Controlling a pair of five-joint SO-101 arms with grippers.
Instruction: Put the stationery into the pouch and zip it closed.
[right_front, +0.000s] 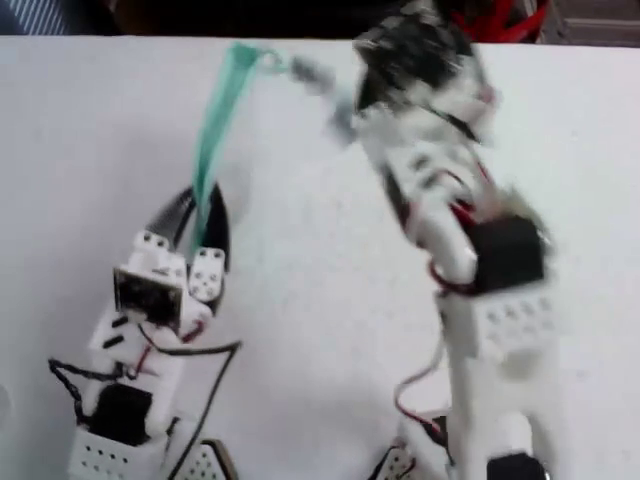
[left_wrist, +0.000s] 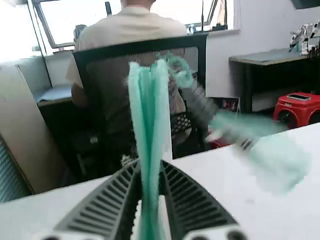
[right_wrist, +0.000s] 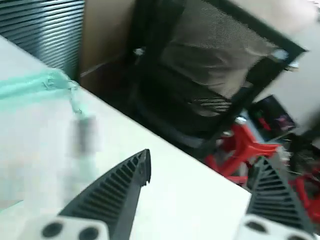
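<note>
A plain white table (right_front: 300, 330) carries everything, its far edge running against a dark room beyond. The left arm (right_front: 150, 300) stands by the near-left corner and the right arm (right_front: 480, 300) toward the near-right, with a black cable (right_front: 225, 347) looping on the top beside the left one and a red wire (right_front: 415, 385) trailing by the right. A mint-green pouch (right_front: 215, 120) stands edge-up over the left half toward the far edge; whether it touches the top cannot be told.

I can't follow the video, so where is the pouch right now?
In the high view the pouch is clamped in the left claw, stretching toward the far edge of the table, its zip pull near the open right claw.
</note>
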